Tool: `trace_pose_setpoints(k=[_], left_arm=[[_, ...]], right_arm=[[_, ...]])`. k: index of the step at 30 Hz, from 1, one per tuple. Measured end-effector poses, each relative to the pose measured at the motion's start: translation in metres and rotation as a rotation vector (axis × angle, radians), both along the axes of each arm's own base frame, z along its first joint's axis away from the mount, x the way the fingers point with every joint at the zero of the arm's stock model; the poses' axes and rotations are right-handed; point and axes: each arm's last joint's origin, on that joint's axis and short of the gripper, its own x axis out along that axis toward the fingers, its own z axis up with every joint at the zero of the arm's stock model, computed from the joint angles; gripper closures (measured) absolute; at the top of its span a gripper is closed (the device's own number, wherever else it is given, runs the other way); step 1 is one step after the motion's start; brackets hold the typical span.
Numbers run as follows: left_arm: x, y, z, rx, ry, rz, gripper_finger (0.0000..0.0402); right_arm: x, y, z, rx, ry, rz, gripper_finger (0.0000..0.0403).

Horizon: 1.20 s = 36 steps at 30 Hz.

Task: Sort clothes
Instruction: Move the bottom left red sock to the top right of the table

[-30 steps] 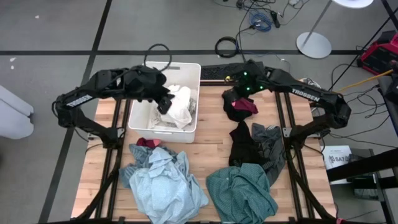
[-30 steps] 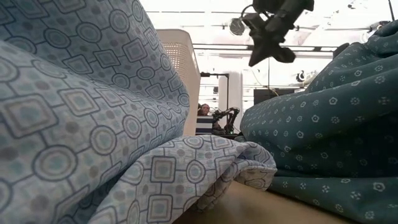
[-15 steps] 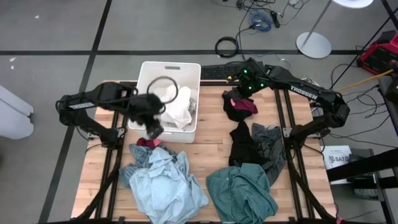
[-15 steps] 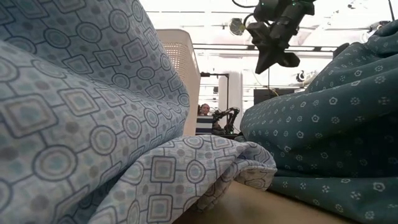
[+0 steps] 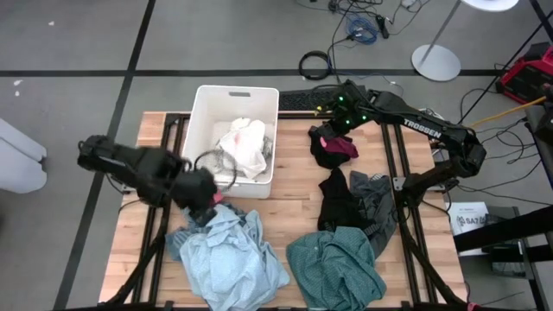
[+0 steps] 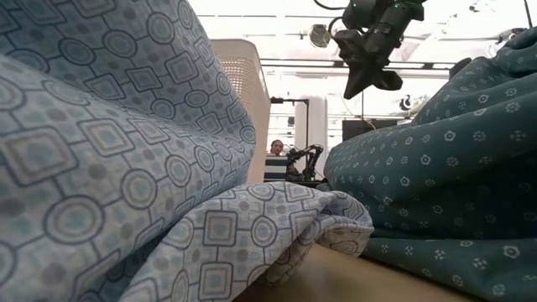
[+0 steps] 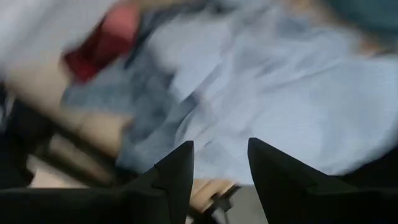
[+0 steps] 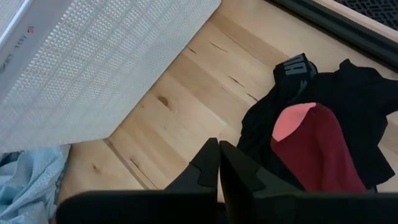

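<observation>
A light blue patterned garment (image 5: 229, 255) lies heaped at the table's near left, with a red garment (image 7: 102, 43) at its far edge. My left gripper (image 5: 206, 195) hangs open high above that far edge, pointing down, with nothing between its fingers (image 7: 180, 171). Beside the heap, a teal patterned garment (image 5: 333, 268) lies at the near middle. Dark garments (image 5: 350, 203) lie behind it. A black and dark red garment (image 8: 317, 143) lies at the far right, and my right gripper (image 8: 217, 163) hovers shut above it. White-grey clothes (image 5: 246, 147) lie in the white bin (image 5: 203, 112).
The white bin stands at the far left of the wooden table; its perforated wall (image 8: 93, 62) is close to my right gripper. Black frame rails (image 5: 393, 164) run along both table sides. In the low view the clothes fill the foreground, with my right gripper (image 6: 369, 54) high behind them.
My left gripper has swung from above the bin toward the table's near edge and downward, tipping to point down, and now hangs over the far edge of the light blue heap. Its fingers stay apart. The clothes have not moved.
</observation>
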Motion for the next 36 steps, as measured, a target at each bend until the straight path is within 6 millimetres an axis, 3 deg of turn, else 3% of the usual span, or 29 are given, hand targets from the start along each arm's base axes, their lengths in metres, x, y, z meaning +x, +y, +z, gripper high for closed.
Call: trace_pose_setpoints(k=[2,5,8,14,18,28,36], left_arm=[[-0.011,-0.011,-0.02,0.046,0.028,0.056,0.024],[-0.015,-0.036,-0.039,0.152,-0.162,0.125,0.024],[-0.019,-0.047,-0.065,0.275,-0.259,0.315,0.024],[-0.018,-0.054,-0.13,0.419,-0.1,0.484,0.024],[-0.011,-0.057,-0.158,0.539,-0.064,0.49,0.024],[0.004,-0.066,-0.193,0.72,-0.013,0.455,0.024],[0.009,-0.059,-0.194,0.751,-0.015,0.481,0.024]], right_arm=[[0.0,0.0,0.0,-0.003,0.007,0.014,0.0403],[-0.002,0.002,-0.002,-0.004,0.03,0.044,0.0403],[-0.003,0.002,-0.002,-0.006,0.042,0.056,0.0403],[-0.001,0.001,-0.001,-0.023,0.02,0.054,0.0403],[0.0,0.0,0.0,-0.025,0.012,0.05,0.0403],[0.0,0.0,-0.001,-0.011,0.009,0.031,0.0403],[0.001,-0.001,0.0,-0.022,-0.005,0.031,0.0403]])
